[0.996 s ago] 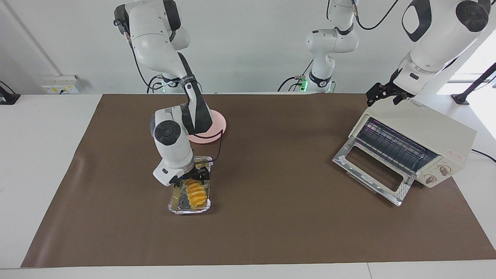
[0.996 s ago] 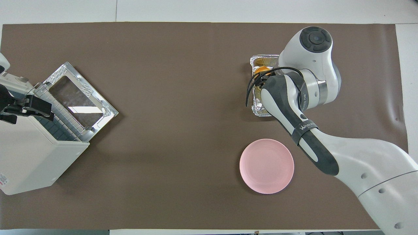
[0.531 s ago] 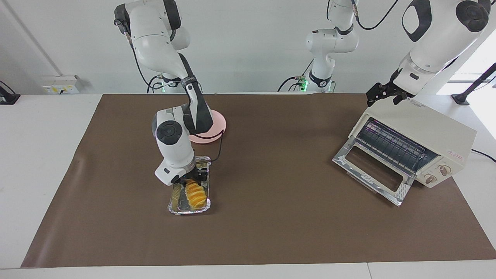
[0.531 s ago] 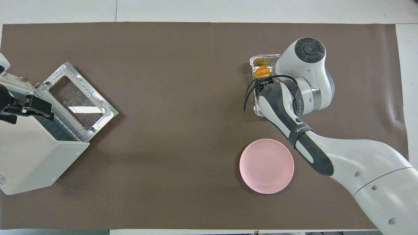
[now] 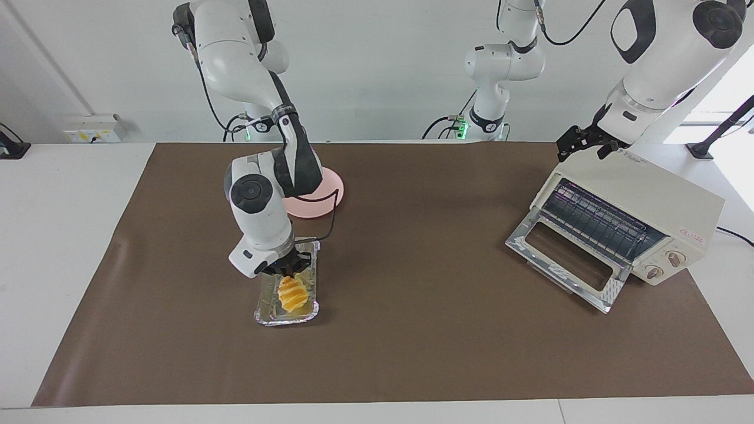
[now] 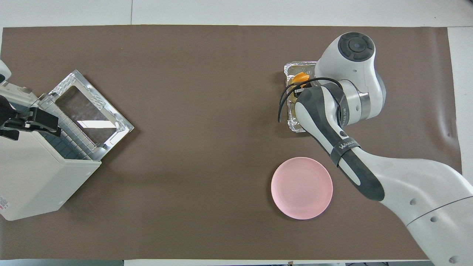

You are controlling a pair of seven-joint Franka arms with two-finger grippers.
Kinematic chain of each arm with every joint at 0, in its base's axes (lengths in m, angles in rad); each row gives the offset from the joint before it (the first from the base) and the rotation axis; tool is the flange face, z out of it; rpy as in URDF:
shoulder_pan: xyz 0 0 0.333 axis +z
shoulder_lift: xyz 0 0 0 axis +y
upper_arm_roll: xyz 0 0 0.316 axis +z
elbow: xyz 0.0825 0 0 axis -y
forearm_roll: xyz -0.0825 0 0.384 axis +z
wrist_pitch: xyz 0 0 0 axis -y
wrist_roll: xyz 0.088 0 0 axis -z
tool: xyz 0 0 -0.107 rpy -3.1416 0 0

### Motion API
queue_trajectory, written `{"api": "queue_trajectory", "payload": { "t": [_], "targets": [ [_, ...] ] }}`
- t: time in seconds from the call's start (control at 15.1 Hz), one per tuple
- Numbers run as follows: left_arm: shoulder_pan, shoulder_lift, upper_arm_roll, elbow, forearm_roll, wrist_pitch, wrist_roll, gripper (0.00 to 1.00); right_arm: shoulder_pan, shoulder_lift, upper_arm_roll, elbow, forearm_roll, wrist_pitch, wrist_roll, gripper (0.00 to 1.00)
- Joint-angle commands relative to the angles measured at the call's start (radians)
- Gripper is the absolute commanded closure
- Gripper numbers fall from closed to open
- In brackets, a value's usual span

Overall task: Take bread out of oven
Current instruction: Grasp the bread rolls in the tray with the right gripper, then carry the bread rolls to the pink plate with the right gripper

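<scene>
Since half a second ago the right gripper (image 5: 288,272), closed on the bread (image 5: 292,294), has risen over the foil tray (image 5: 268,316); the left gripper (image 5: 584,143), fingers wide open, waits above the oven (image 5: 648,203).

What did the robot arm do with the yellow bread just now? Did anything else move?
The right gripper has risen, shut on the bread, tipping one end of it up out of the foil tray. The tray, the pink plate and the open oven stayed put. The left gripper waits over the oven's top as before.
</scene>
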Motion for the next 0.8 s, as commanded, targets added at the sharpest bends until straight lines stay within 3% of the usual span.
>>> {"api": "queue_trajectory", "payload": {
  "t": [0.0,0.46,0.73],
  "targets": [
    [-0.004,-0.022,0.003,-0.018,0.019,0.013,-0.002,0.00,-0.012,-0.054,0.006,-0.001,0.000,-0.063,0.003,1.00],
    [-0.004,-0.022,0.003,-0.018,0.019,0.013,-0.002,0.00,0.001,-0.249,0.015,-0.026,0.008,-0.314,0.055,1.00],
    [-0.006,-0.022,0.003,-0.018,0.019,0.011,-0.002,0.00,0.064,-0.375,0.019,-0.182,0.054,-0.347,0.151,1.00]
  ]
}}
